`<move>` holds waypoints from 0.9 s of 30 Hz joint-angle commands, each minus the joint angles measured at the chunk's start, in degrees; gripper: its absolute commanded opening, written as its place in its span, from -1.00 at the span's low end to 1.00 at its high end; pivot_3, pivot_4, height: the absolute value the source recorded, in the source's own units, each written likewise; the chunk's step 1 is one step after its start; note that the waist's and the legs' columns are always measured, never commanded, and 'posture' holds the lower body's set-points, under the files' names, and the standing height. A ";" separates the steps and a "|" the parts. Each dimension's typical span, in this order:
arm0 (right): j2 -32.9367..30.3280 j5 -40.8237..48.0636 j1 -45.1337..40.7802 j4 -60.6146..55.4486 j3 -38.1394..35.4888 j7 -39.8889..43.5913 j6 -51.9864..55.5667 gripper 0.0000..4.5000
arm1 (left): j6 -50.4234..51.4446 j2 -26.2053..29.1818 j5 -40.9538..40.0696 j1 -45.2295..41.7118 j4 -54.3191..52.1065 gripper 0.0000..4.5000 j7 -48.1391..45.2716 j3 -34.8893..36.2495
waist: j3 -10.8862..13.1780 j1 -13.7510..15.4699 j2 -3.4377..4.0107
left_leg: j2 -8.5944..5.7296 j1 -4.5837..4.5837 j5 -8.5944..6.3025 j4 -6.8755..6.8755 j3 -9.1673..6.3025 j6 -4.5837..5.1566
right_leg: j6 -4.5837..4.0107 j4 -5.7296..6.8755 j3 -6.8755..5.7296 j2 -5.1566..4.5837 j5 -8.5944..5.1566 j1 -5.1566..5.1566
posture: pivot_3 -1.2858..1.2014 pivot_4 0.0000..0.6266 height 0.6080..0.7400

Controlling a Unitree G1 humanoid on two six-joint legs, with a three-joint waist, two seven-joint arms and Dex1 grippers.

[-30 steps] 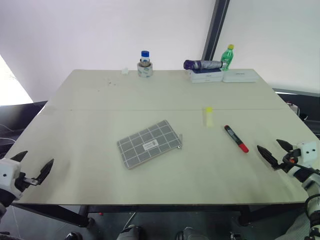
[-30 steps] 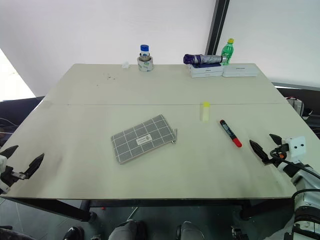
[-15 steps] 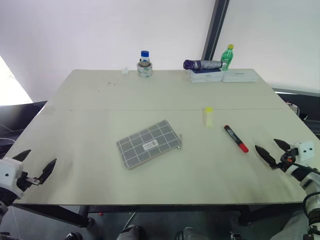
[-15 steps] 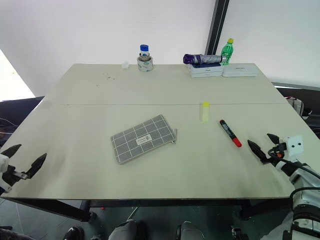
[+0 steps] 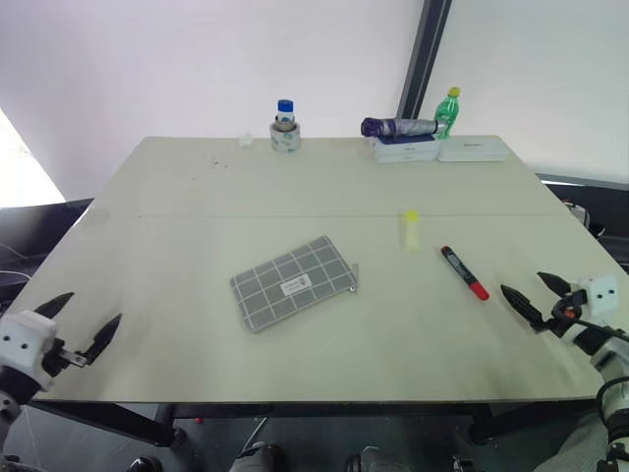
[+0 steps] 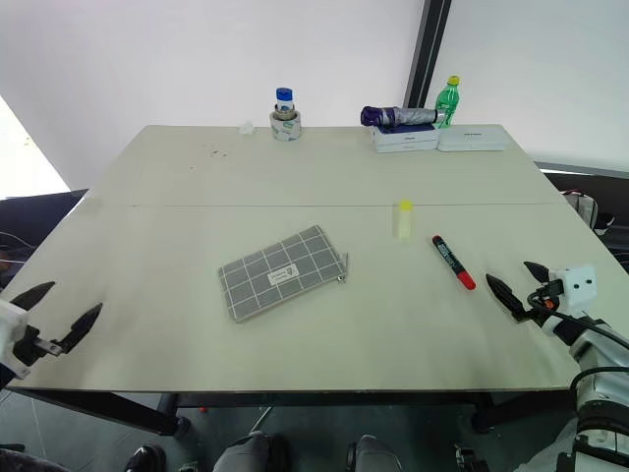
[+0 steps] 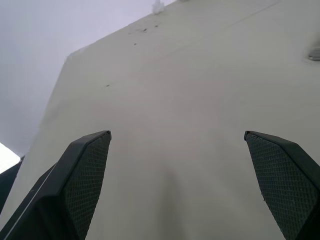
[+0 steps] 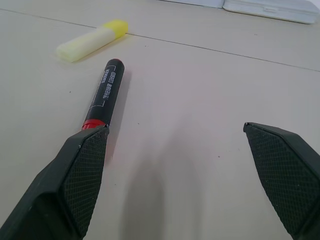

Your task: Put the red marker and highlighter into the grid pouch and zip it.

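Bright, even, diffuse light; table (image 5: 197, 197) reads flat, no glare. Soft faint shadows directly under the left gripper (image 7: 190, 165) and right gripper (image 8: 175, 165). Overexposed patch beyond left gripper (image 5: 20, 162).

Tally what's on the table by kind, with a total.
Pens: 2 (red marker, highlighter)
Pouches: 1 (grid pouch)
Bottles: 2 (blue-capped bottle, green bottle)
Tape rolls: 1 (tape roll around the blue-capped bottle's base)
Folded umbrellas: 1 (purple umbrella)
Flat white boxes: 2 (left box, right box)
Small white scrap: 1 (white scrap, too small to identify)
Total: 10
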 commanded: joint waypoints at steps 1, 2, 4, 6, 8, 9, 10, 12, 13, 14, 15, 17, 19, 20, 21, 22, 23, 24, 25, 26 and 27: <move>1.49 1.15 -4.12 -9.25 3.18 0.29 3.44 0.99 | -5.33 1.86 4.91 -2.74 -1.58 1.00 -0.68 -4.56 | 0.01 -0.09 0.01 | 0.00 0.00 -0.01 0.00 0.00 -0.02 | -0.03 0.01 0.00 0.01 0.02 -0.01 | 0.03 -0.52 1.00; 2.15 0.95 -4.84 -10.34 4.09 0.06 4.07 0.99 | -6.33 2.09 5.81 -3.42 -1.52 1.00 -0.95 -5.68 | 0.00 -0.13 0.01 | 0.01 0.00 0.00 -0.01 -0.01 -0.03 | -0.05 0.01 0.00 0.02 0.04 0.01 | 0.03 -0.52 1.00; 3.77 0.16 -6.10 -13.66 6.82 -0.35 5.81 0.99 | -9.39 2.90 8.15 -5.07 -0.95 1.00 -1.66 -8.28 | 0.00 -0.09 0.01 | 0.04 0.00 0.03 -0.01 -0.01 0.01 | -0.05 0.02 0.01 0.03 0.04 0.04 | 0.03 -0.52 1.00; 5.80 0.04 -6.79 -18.14 9.88 -0.65 8.44 0.99 | -11.38 3.36 8.90 -7.04 -0.56 1.00 -2.43 -10.62 | 0.00 -0.01 0.01 | 0.03 -0.05 0.07 -0.04 0.01 0.08 | -0.04 0.01 0.01 0.04 0.05 0.02 | 0.03 -0.52 1.00; 7.34 -0.10 -7.48 -21.81 12.80 -0.34 11.09 0.99 | -12.66 3.74 9.30 -8.81 -0.28 1.00 -3.17 -12.74 | 0.02 0.16 0.03 | 0.03 -0.08 0.08 -0.07 0.03 0.10 | -0.04 0.01 0.00 0.04 0.05 0.01 | 0.03 -0.52 1.00; 8.06 -0.51 -8.13 -23.00 14.28 -0.31 12.15 0.99 | -13.90 4.10 10.11 -9.59 0.17 1.00 -3.45 -13.65 | 0.03 0.21 0.05 | 0.03 -0.09 0.08 -0.07 0.05 0.11 | -0.03 0.02 -0.01 0.05 0.05 0.00 | 0.03 -0.52 1.00; 8.68 -0.91 -8.74 -23.91 15.54 -0.49 13.03 0.99 | -15.11 4.46 10.76 -10.17 0.65 1.00 -3.72 -14.44 | 0.03 0.20 0.04 | 0.03 -0.10 0.09 -0.07 0.07 0.12 | -0.03 0.02 0.00 0.05 0.05 -0.01 | 0.03 -0.52 1.00; 9.79 -1.81 -10.19 -24.77 17.50 -1.77 14.91 0.89 | -16.96 4.90 11.54 -11.36 1.72 1.00 -4.02 -15.89 | 0.03 0.15 0.05 | 0.02 -0.09 0.09 -0.05 0.09 0.12 | -0.02 0.03 -0.04 0.07 0.06 -0.01 | 0.03 -0.52 1.00; 10.31 -3.72 -11.16 -24.58 19.16 -3.13 15.43 0.76 | -17.98 4.92 11.84 -12.18 2.36 1.00 -4.33 -16.93 | 0.03 0.14 0.05 | 0.02 -0.09 0.09 -0.05 0.11 0.12 | -0.01 0.03 -0.04 0.07 0.06 -0.02 | 0.03 -0.52 1.00; 10.71 -5.44 -11.89 -24.36 20.61 -4.19 15.63 0.60 | -19.05 4.93 12.48 -12.90 3.04 1.00 -4.51 -18.07 | 0.03 0.14 0.05 | 0.02 -0.08 0.09 -0.03 0.11 0.12 | -0.01 0.04 -0.04 0.07 0.06 -0.02 | 0.03 -0.52 1.00; 11.51 -7.08 -12.83 -23.59 21.57 -6.09 15.48 0.40 | -20.36 4.67 13.44 -13.74 4.03 1.00 -4.32 -19.34 | 0.03 0.14 0.05 | 0.02 -0.08 0.09 -0.03 0.11 0.12 | -0.01 0.05 -0.04 0.07 0.06 -0.02 | 0.03 -0.52 1.00; 12.89 -9.29 -14.50 -21.71 22.70 -8.58 14.88 -0.11 | -22.64 4.26 14.87 -15.36 5.94 1.00 -3.79 -21.25 | 0.03 0.08 0.05 | 0.02 -0.08 0.09 -0.03 0.11 0.11 | -0.01 0.06 -0.04 0.08 0.06 -0.03 | 0.03 -0.52 1.00; 14.15 -12.00 -16.11 -19.57 24.27 -10.61 13.30 -0.56 | -24.65 3.90 16.20 -17.18 7.67 1.00 -3.35 -23.26 | 0.03 0.07 0.05 | 0.03 -0.09 0.10 -0.04 0.13 0.11 | -0.01 0.06 -0.03 0.11 0.06 -0.06 | 0.03 -0.52 1.00; 14.47 -14.01 -16.74 -18.57 25.70 -11.19 11.55 -0.82 | -26.46 3.96 17.69 -18.17 9.05 1.00 -2.99 -24.41 | 0.03 0.19 0.05 | 0.03 -0.10 0.10 -0.04 0.15 0.11 | -0.01 0.07 -0.03 0.15 0.06 -0.06 | 0.03 -0.52 1.00; 14.70 -15.78 -17.31 -17.61 27.00 -11.61 9.89 -0.98 | -28.16 4.08 18.91 -19.10 10.35 1.00 -2.72 -25.50 | 0.03 0.20 0.05 | 0.02 -0.10 0.10 -0.04 0.18 0.11 | -0.01 0.07 -0.03 0.20 0.06 -0.06 | 0.03 -0.52 1.00; 15.30 -17.05 -17.91 -16.53 28.04 -12.16 8.68 -0.98 | -29.37 3.90 19.87 -20.20 11.73 1.00 -2.18 -26.32 | 0.03 0.19 0.05 | 0.02 -0.11 0.11 -0.04 0.20 0.11 | -0.01 0.07 -0.02 0.22 0.06 -0.08 | 0.03 -0.52 1.00; 16.07 -17.58 -18.50 -15.61 28.55 -12.70 8.09 -0.98 | -30.29 3.80 20.47 -21.14 12.84 1.00 -1.82 -27.05 | 0.03 0.13 0.05 | 0.02 -0.09 0.11 -0.04 0.23 0.11 | 0.00 0.07 0.00 0.23 0.06 -0.06 | 0.03 -0.52 1.00; 16.99 -18.12 -19.27 -14.56 28.85 -13.68 7.64 -0.98 | -31.66 3.99 21.41 -21.92 13.97 1.00 -1.68 -28.07 | 0.03 0.07 0.05 | 0.03 -0.09 0.12 -0.04 0.25 0.10 | 0.00 0.08 0.00 0.25 0.06 -0.08 | 0.03 -0.52 1.00; 17.64 -18.50 -19.81 -13.80 28.95 -14.35 7.29 -0.98 | -32.75 4.21 22.07 -22.46 14.89 1.00 -1.52 -28.83 | 0.03 0.03 0.05 | 0.04 -0.09 0.13 -0.03 0.25 0.08 | 0.01 0.08 0.02 0.28 0.06 -0.07 | 0.03 -0.52 1.00; 17.87 -20.02 -20.45 -12.70 29.80 -15.17 6.31 -0.98 | -33.76 4.23 22.49 -22.99 15.69 1.00 -1.32 -29.59 | 0.03 -0.01 0.05 | 0.05 -0.09 0.16 -0.03 0.27 0.03 | 0.01 0.10 0.03 0.29 0.06 -0.09 | 0.03 -0.52 1.00; 17.91 -21.43 -20.91 -11.70 30.57 -15.71 5.21 -0.98 | -34.57 4.22 22.76 -23.45 16.35 1.00 -1.07 -30.17 | 0.03 -0.01 0.06 | 0.05 -0.09 0.32 -0.03 0.29 -0.24 | 0.01 0.12 0.06 0.30 0.06 -0.12 | 0.03 -0.52 1.00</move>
